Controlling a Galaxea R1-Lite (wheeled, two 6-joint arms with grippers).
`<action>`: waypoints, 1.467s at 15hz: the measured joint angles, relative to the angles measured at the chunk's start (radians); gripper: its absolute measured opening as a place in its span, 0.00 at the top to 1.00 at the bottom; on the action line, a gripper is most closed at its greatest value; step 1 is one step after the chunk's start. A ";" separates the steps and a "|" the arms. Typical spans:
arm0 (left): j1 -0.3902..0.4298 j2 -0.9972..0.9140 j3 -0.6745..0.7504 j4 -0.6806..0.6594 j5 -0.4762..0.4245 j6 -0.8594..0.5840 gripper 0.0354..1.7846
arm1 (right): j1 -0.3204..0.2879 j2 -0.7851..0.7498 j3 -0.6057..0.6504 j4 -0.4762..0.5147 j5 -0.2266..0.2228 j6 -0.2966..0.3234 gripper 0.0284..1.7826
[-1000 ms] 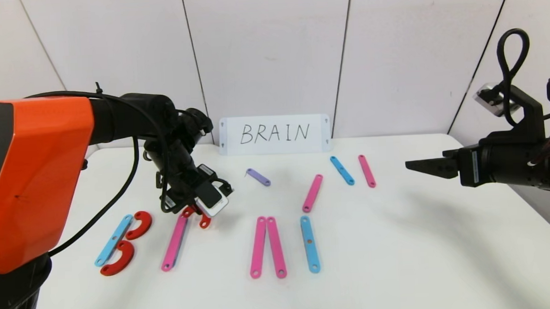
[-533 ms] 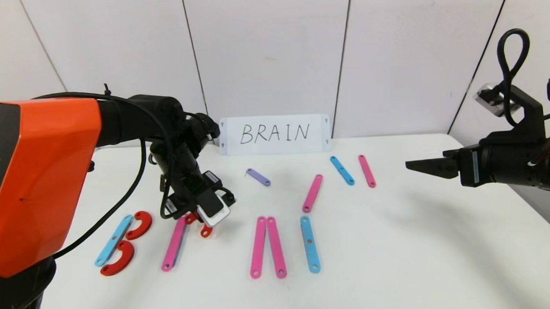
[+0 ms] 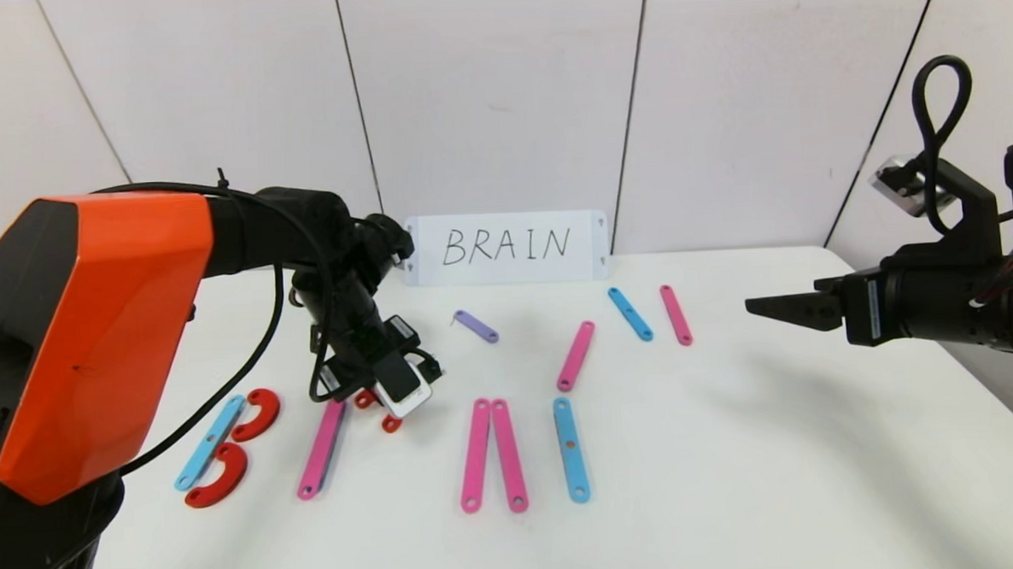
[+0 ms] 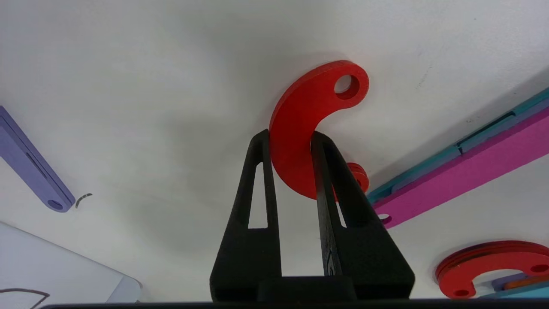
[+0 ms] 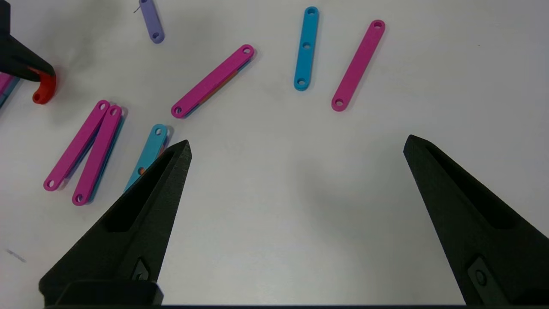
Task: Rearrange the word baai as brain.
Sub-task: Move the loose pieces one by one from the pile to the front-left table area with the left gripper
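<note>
Left gripper (image 4: 291, 141) pinches a red C-shaped curve (image 4: 300, 124), both black fingers pressed onto the inner and outer edges of its middle; the curve is held flat, one holed end up past the fingertips. It sits near the top end of a long pink strip (image 3: 321, 449), which lies over a blue strip seen only at the edge in the left wrist view. In the head view the wrist camera housing blocks most of the curve, only red tips show (image 3: 390, 423).

Left of that: a blue strip (image 3: 210, 441) with two red curves (image 3: 256, 414) beside it, forming a B. Right of the gripper: two pink strips (image 3: 491, 454) side by side, touching only at their far ends, then one blue strip (image 3: 570, 448) just beside them, upright. Further back, scattered: short lilac strip (image 3: 476, 326), tilted pink strip (image 3: 576, 355), short blue strip (image 3: 629, 313), thin pink strip (image 3: 675, 314). White card (image 3: 506, 248) with handwritten BRAIN leans at the wall.

Right gripper (image 5: 296, 146) hangs over the right side of the white surface (image 3: 737, 480), fingers spread wide, holding nothing, well apart from the pieces.

All pieces are flat matte plastic, rounded ends, small round holes. Surface is smooth white.
</note>
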 joint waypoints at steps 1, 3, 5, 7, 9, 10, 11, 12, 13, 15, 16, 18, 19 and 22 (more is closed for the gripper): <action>0.001 0.003 0.000 0.000 -0.003 -0.002 0.86 | 0.000 0.001 0.000 0.000 0.000 0.000 0.03; 0.003 0.005 -0.001 0.001 -0.009 -0.004 0.86 | 0.000 0.003 0.004 -0.006 -0.001 -0.001 0.03; 0.003 0.005 -0.001 -0.002 -0.010 -0.006 0.86 | 0.000 0.004 0.005 -0.006 -0.001 -0.001 0.03; 0.003 0.003 -0.001 -0.001 -0.009 -0.006 0.86 | 0.001 0.005 0.005 -0.006 -0.001 -0.001 0.03; 0.003 0.003 -0.001 -0.006 -0.009 -0.006 0.86 | 0.001 0.006 0.006 -0.006 0.000 -0.001 0.03; 0.004 0.003 -0.001 -0.011 -0.008 -0.006 0.86 | 0.002 0.006 0.006 -0.005 0.000 -0.001 0.03; 0.005 0.003 -0.001 -0.013 -0.008 -0.006 0.85 | 0.003 0.007 0.006 -0.005 -0.001 -0.001 0.03; 0.006 0.001 -0.002 -0.012 -0.008 -0.006 0.83 | 0.003 0.007 0.006 -0.005 -0.001 -0.001 0.03; 0.005 0.001 -0.002 -0.010 -0.007 -0.006 0.79 | 0.003 0.007 0.006 -0.004 -0.001 -0.001 0.03; 0.005 -0.002 -0.002 -0.011 -0.007 -0.006 0.69 | 0.004 0.008 0.007 -0.004 -0.002 -0.001 0.03; 0.005 -0.003 -0.002 -0.011 -0.007 -0.006 0.60 | 0.004 0.008 0.007 -0.004 -0.002 -0.001 0.03; 0.005 -0.007 -0.002 -0.012 -0.007 -0.006 0.40 | 0.004 0.008 0.007 -0.005 -0.002 -0.001 0.03; 0.003 -0.009 -0.002 -0.013 -0.008 -0.007 0.30 | 0.004 0.007 0.007 -0.005 -0.002 -0.001 0.03; 0.000 -0.026 -0.002 -0.015 -0.021 -0.036 0.10 | 0.004 0.001 0.007 -0.005 -0.001 0.000 0.03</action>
